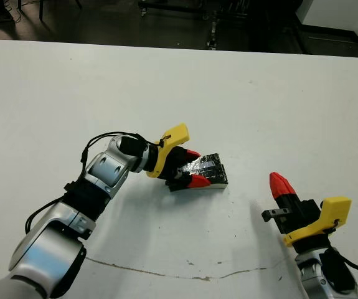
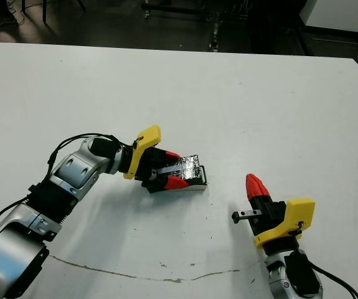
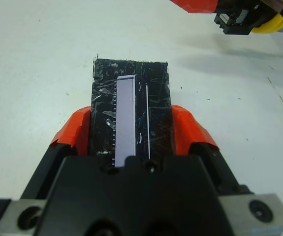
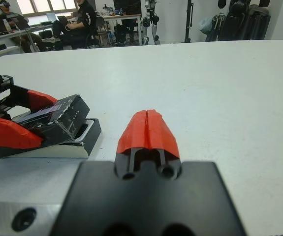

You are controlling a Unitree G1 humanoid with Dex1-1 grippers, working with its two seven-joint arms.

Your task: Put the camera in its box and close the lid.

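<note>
Your left gripper [image 1: 190, 168] has its two red fingers closed on the long sides of the lid [image 3: 130, 110], the one glossy black cover with the pale stripe running along its top. You hold it tilted, its far end raised and its near edge down over the box [image 4: 84, 138]. You can count one box: a shallow tray with a dark outer wall and white inside, lying on the white table [image 1: 166, 81] under the lid. The lid covers most of the tray, so whether the camera lies inside is hard to tell from these views; a pale rounded edge shows at the open end. Your right gripper [image 2: 254, 185] sits apart to the right of the box, its red fingertips pressed together on nothing. Beyond the table, a person sits at a desk [image 4: 79, 22].
</note>
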